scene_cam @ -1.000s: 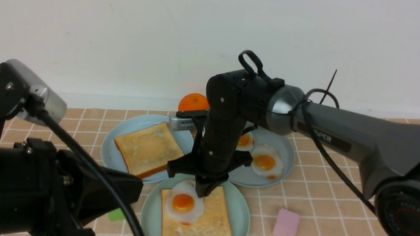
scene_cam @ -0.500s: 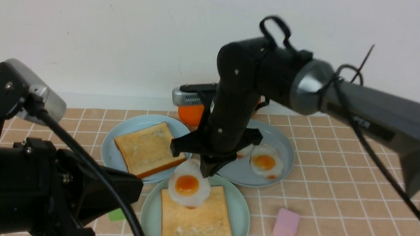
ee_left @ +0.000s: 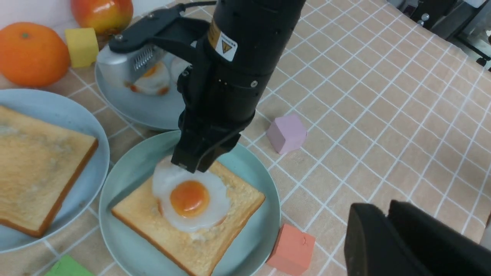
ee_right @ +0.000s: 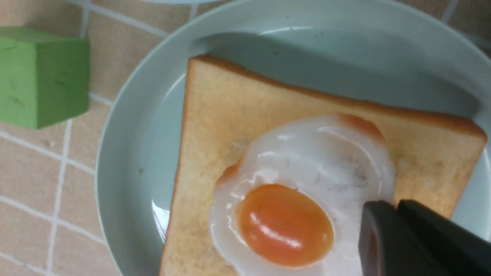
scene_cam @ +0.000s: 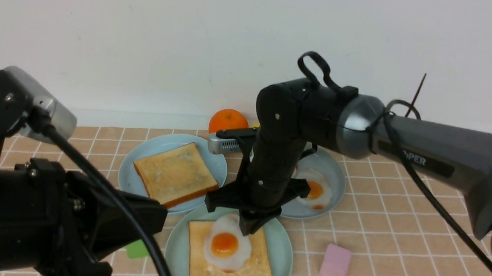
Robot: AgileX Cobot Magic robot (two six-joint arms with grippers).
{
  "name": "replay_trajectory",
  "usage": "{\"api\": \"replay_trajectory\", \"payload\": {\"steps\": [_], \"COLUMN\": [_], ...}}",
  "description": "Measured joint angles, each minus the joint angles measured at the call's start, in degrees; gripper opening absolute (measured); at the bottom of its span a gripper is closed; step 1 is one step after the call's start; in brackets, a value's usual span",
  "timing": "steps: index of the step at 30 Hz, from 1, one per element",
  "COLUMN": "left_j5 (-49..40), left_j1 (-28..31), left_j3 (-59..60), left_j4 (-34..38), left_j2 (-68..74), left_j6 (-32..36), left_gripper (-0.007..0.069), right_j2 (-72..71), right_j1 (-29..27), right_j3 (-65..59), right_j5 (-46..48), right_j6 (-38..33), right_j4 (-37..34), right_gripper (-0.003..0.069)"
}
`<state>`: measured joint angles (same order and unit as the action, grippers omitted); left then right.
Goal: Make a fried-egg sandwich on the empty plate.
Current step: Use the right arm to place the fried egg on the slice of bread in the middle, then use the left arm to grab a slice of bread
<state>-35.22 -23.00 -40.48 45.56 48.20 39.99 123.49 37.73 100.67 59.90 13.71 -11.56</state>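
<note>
Backdrop: plain white wall (scene_cam: 149,42) behind a table dressed in a matte peach cloth (scene_cam: 394,232) ruled in white squares.
Right arm (scene_cam: 441,162): a black and grey limb reaching in from the right and bending straight down over the nearest plate. Coming from above lets it lay things flat.
Left arm (scene_cam: 32,210): low at the near left, clear of the plates. The left claw (ee_left: 383,209) hangs over bare cloth with its fingers pressed together and nothing in them.
Mint-green plate (scene_cam: 284,242): nearest of three, round, smooth, with a low rim. The sandwich goes here.
Sky-blue plate (scene_cam: 151,147): behind and to the left, carrying the second toast slice (scene_cam: 173,174), which I'd guess is the lid to come.
Grey-blue plate (scene_cam: 333,177): behind and to the right, half hidden by the arm, with two spare fried eggs (scene_cam: 317,191) on it.
Bottom toast (scene_cam: 259,267): square and golden, with a grainy crumb and brown crust, flat on the mint-green plate.
Fried egg (scene_cam: 226,245): glossy wavy white, domed orange yolk, rubbery by the look of it. It seems to rest on the bottom toast.
Fruit: an orange (scene_cam: 228,120) and an apple (ee_left: 101,13) by the wall, out of the way.
Cubes: pink cube (scene_cam: 335,262), green cube (scene_cam: 138,249), yellow cube (ee_left: 81,46), orange-red cube (ee_left: 291,249). They are soft-edged and scattered round the plates.
Right claw (scene_cam: 247,227): narrow, with the black tips pinched on the egg's far white rim as far as I can see. Gripping the thin edge keeps the yolk clear.
Stage: the egg looks set down but not let go. It needs releasing, then the second toast slice on top.
</note>
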Motion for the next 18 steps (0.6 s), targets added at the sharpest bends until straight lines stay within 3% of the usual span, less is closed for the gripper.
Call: {"api": "replay_trajectory", "payload": {"steps": [2, 7, 11, 18], "left_j5": [0.32, 3.64, 10.37, 18.8], "left_j1": [0.0, 0.0, 0.0, 0.0], "left_j3": [0.0, 0.0, 0.0, 0.0], "left_j4": [0.0, -0.06, -1.25, -5.2], "left_j2": [0.11, 1.89, 5.36, 13.17], "left_j6": [-0.06, -3.54, -13.17, -30.21], "left_gripper": [0.0087, 0.0096, 0.0122, 0.0215], "right_j2": [0.0, -0.5, -4.76, -16.08], "right_j1": [0.0, 0.0, 0.0, 0.0], "right_j3": [0.0, -0.06, -0.12, -0.12], "right_j5": [-0.27, -0.48, -0.43, 1.59], "right_j6": [0.07, 0.06, 0.02, 0.02], "right_j4": [-0.51, -0.86, 3.75, 10.45], "right_gripper": [0.0083, 0.0216, 0.0338, 0.0365]}}
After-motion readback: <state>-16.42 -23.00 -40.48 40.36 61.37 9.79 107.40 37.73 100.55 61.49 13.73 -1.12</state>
